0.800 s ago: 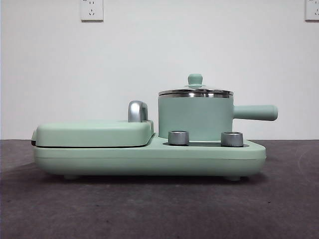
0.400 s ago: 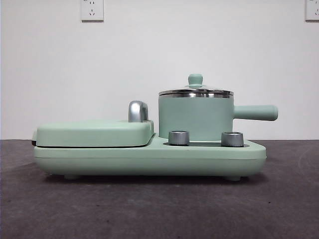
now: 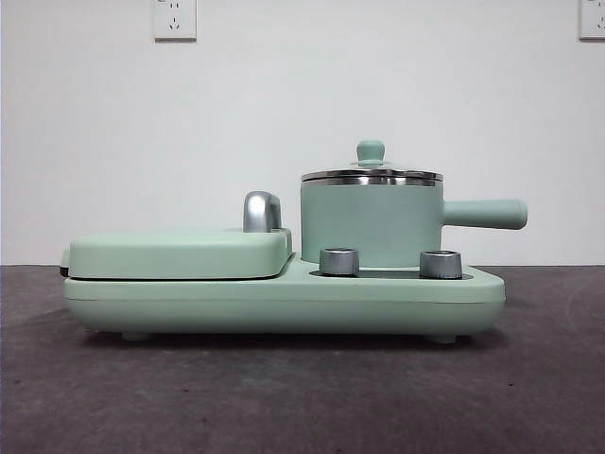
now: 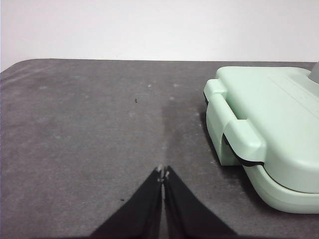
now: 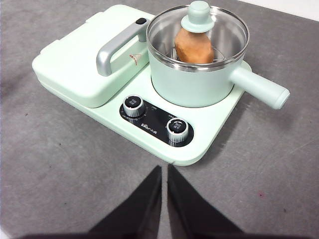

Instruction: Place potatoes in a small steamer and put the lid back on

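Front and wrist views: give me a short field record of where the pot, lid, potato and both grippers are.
pot: mint-green steamer pot on the cooker base
lid: clear glass lid seated on the pot
potato: orange-brown potato inside, under the lid
left gripper: shut, empty, beside the griddle cover
right gripper: shut, empty, before the dials

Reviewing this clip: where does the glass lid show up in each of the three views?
Front view: the lid sits on the small steamer, right of centre.
Left wrist view: not in it.
Right wrist view: the lid covers the steamer, potato visible beneath.
Shared landmark: the griddle cover.
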